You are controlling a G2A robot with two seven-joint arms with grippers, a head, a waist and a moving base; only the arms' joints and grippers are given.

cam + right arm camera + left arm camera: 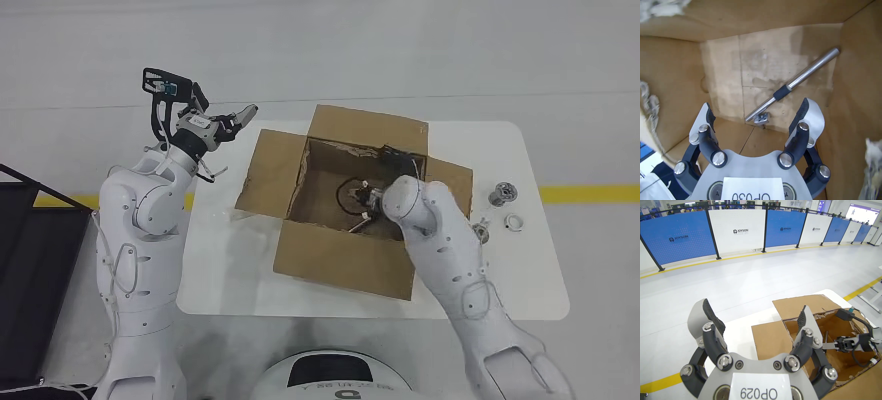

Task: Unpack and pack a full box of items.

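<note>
Right gripper [756, 108], jaws spread, hangs inside the cardboard box [340, 255] at the top view's centre, just above one steel rod [800, 77] and one small metal bracket [762, 119] at its bottom. That rod looks stiff, heavy and slippery, so the black sleeve [780, 92] seems the best hold. Left gripper [225, 125], also spread, sits upper left. What look like three small round parts [503, 192] lie at centre right.

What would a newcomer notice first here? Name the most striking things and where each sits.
The open cardboard box in the middle of the white table draws the eye first, with the right claw open inside it over a metal rod lying on the box floor. The left claw hangs open near the table's far left corner, and small metal parts lie on the table right of the box.
</note>
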